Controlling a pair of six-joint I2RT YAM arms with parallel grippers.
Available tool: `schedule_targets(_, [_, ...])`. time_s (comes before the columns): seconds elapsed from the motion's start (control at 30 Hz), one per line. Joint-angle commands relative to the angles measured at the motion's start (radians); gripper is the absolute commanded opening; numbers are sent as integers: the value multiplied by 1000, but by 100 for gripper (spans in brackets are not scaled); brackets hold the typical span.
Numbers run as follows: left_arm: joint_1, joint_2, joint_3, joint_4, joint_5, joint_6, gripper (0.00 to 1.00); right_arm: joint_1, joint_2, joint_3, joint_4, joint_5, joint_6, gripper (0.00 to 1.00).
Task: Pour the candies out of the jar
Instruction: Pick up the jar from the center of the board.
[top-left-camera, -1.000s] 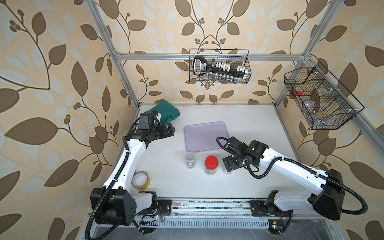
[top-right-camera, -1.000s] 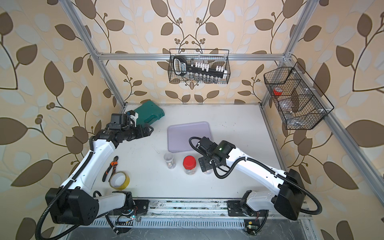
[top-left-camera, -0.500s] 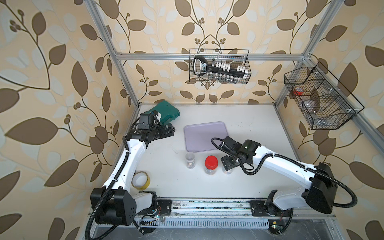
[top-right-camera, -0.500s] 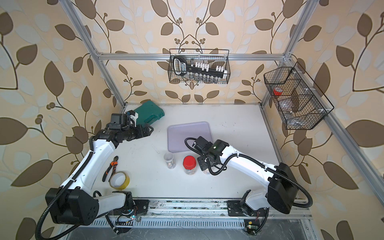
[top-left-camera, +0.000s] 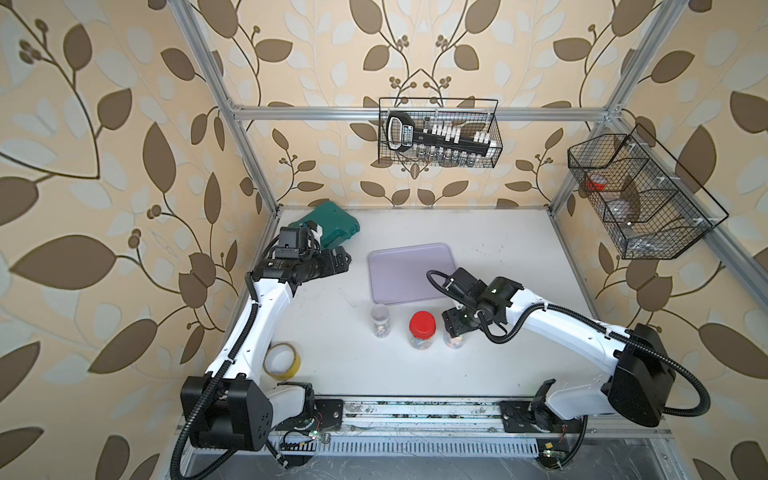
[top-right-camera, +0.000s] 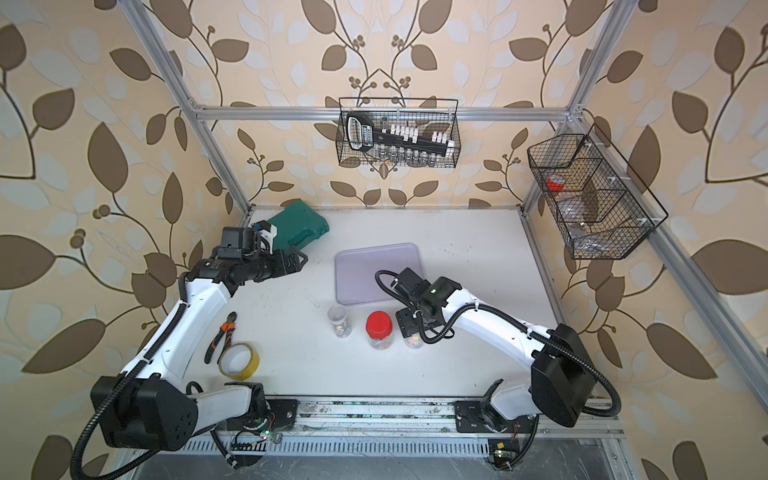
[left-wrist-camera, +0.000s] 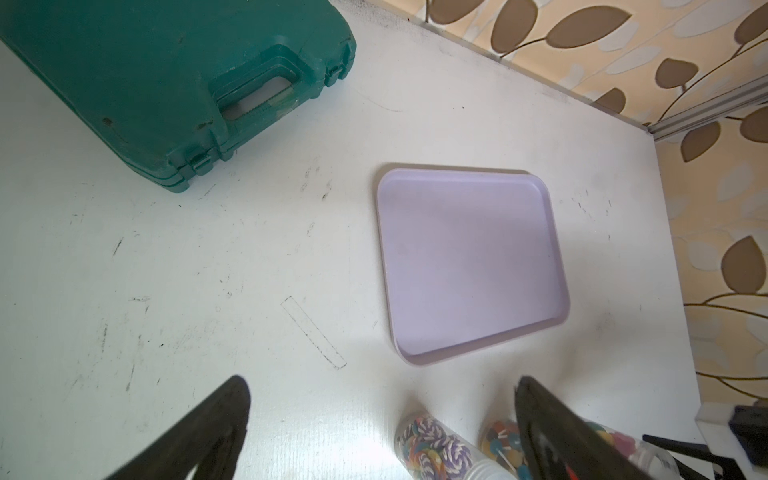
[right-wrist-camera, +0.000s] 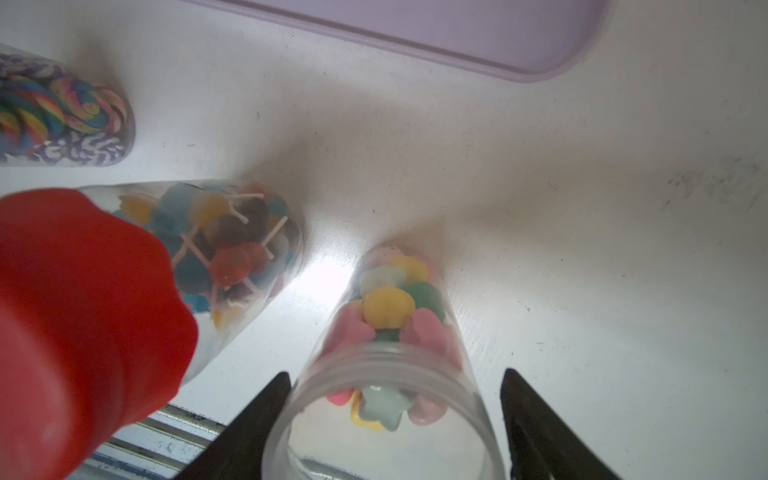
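Note:
Three clear jars stand in a row in front of the lilac tray (top-left-camera: 411, 272). The right-hand jar (right-wrist-camera: 386, 399) has no lid and holds pastel flower-shaped candies (right-wrist-camera: 388, 307). My right gripper (right-wrist-camera: 395, 372) comes down over its neck from above, open: one finger (right-wrist-camera: 257, 415) touches the glass, and a thin gap shows at the other. In both top views the gripper (top-left-camera: 455, 328) hides most of this jar (top-right-camera: 413, 341). The middle jar (top-left-camera: 422, 330) has a red lid and ball lollipops. The left jar (top-left-camera: 380, 320) is uncapped and holds swirl lollipops. My left gripper (top-left-camera: 343, 262) hovers open and empty at the back left.
A green tool case (top-left-camera: 330, 222) lies in the back left corner. A yellow tape roll (top-left-camera: 282, 359) and orange-handled pliers (top-right-camera: 222, 336) lie front left. Wire baskets hang on the back wall (top-left-camera: 438, 139) and the right wall (top-left-camera: 640, 199).
My right arm has shifted slightly left over the right-hand jar and its jaws have narrowed around the neck. The left arm has not moved.

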Motion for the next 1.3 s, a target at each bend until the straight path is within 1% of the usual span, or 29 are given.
schedule_targets(0.0, [12,-18,3,13,19,1,99,-2,15,-24,-4,-6,-13,75])
schedule_targets(0.07, [12,-16,0,13,21,0,99,-2,14,-21,-6,1,-17,73])
schedule_targets(0.37, [11,-9,-1,18,27,-4,99,-2,11,9,-53,55,-25,56])
schedule_targets(0.5, [12,-7,0,19,31,-2,99,-3,13,37,-70,61,-33,50])
schedule_targets(0.57, [12,-7,-1,20,37,-1,99,-13,14,57,-81,56,-41,49])
schedule_targets(0.7, [11,-7,-4,23,77,20,99,-67,6,101,-91,0,-79,46])
schedule_targets(0.77, [12,-7,-11,34,123,38,99,-122,0,134,-97,-32,-108,44])
schedule_targets(0.9, [12,-9,-33,74,260,89,99,-240,19,251,-131,-98,-187,43])
schedule_targets(1.07, [4,-26,-57,156,416,144,99,-367,78,432,-165,-226,-267,43])
schedule_targets(1.13, [-9,-33,-65,189,477,177,99,-399,107,511,-173,-288,-287,42])
schedule_targets(1.2, [-33,-41,-75,221,514,213,99,-411,137,578,-181,-350,-305,41])
schedule_targets(1.27, [-77,-52,-88,247,517,266,99,-415,165,631,-179,-426,-320,41])
